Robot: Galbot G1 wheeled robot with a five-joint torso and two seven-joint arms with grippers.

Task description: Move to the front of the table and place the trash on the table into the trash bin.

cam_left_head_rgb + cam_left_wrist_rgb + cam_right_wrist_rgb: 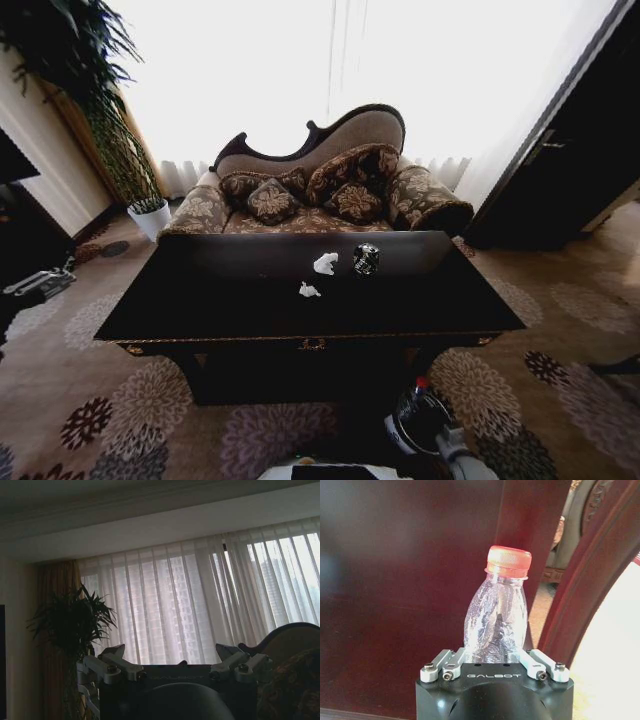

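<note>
The glossy black table (200, 300) stands right in front of me. On its far middle lie two white paper bits (325, 263) (309, 290) and a dark shiny roundish object (366, 259). My right gripper (495, 656) is shut on the clear plastic bottle (497, 615) with the red cap, held low in front of the table's front right (420, 405). Dark red wood is close behind the bottle. My left gripper (177, 667) is open and holds nothing, raised and facing the curtains. The trash bin is below the bottle.
A patterned sofa (320, 190) stands behind the table. A plant in a white pot (150, 218) is at the back left, and a dark cabinet (570, 170) at the right. Floral carpet (120, 400) lies around the table.
</note>
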